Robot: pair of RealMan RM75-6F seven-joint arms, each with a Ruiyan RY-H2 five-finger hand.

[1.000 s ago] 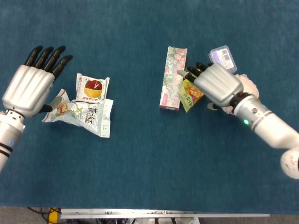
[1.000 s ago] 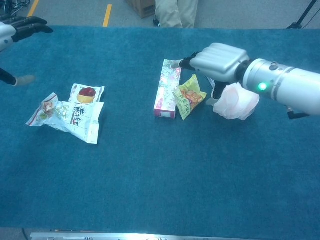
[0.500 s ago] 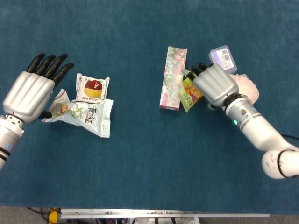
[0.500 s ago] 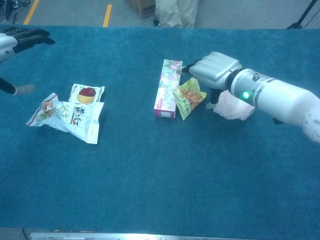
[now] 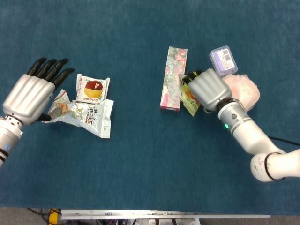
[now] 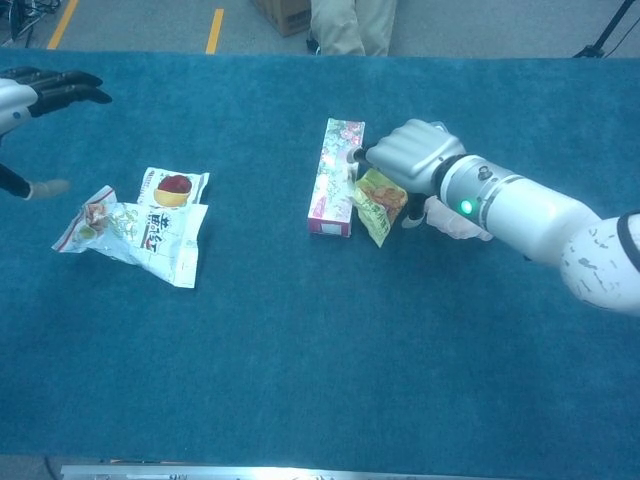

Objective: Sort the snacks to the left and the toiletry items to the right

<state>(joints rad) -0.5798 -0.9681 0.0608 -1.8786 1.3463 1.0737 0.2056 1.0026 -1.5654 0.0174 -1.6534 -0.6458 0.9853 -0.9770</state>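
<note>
A: Showing progress on the sort: two snack packets, namely the red-fruit packet [image 5: 93,88] and the white crumpled packet [image 5: 93,115], lying clustered at the left of the frame, judged already sorted

B: Remaining out of place: the yellow snack pouch [image 6: 379,203], lying at centre right, touching the floral box [image 5: 174,78] along its right edge

A: Right hand [image 5: 209,88] resting over the pouch, fingers curling down onto its upper part; firm hold or mere contact, cannot tell from either view

B: Left hand [image 5: 31,95] hovering at the far left edge beside the snack cluster, fingers spread apart, holding nothing

A: Sitting on the right side, apparently where wanted: the floral box, the purple-topped case [image 5: 224,59] at upper right, and the pink soft bundle [image 5: 243,90] just behind the right wrist

B: Standing in the way: the floral box lying directly between pouch and snack cluster, likely requiring a lift over it rather than a slide

A: Appearing beyond the far table edge in the chest view: legs of a standing person [image 6: 350,25]

B: Judging overall: one snack left to carry leftward
</note>
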